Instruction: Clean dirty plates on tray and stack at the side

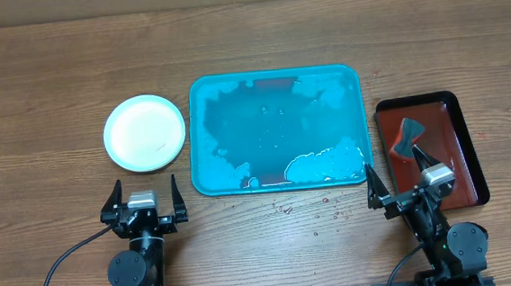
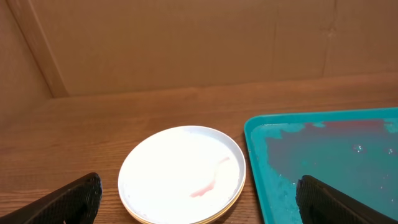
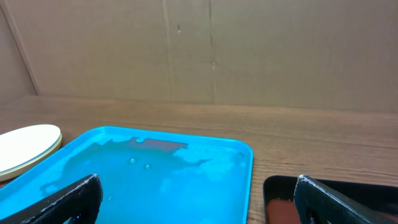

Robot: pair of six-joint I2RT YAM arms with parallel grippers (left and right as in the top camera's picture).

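Note:
The plates (image 1: 145,133) sit in one stack on the wooden table, left of the tray (image 1: 273,73). The top plate is white with a faint pink smear (image 2: 208,183), and a yellowish rim shows under it (image 2: 181,174). No plate lies on the teal tray, which holds a wet film and a reddish patch (image 2: 323,162) (image 3: 155,180). My left gripper (image 1: 145,183) (image 2: 198,185) stands open just in front of the stack, holding nothing. My right gripper (image 1: 392,159) (image 3: 198,183) stands open at the tray's near right corner, also holding nothing.
A dark red-brown tray (image 1: 468,151) (image 3: 280,199) lies right of the teal one, with a dark sponge-like cloth (image 1: 408,137) on it. Small droplets (image 1: 323,212) spot the table in front of the teal tray. A cardboard wall stands behind the table.

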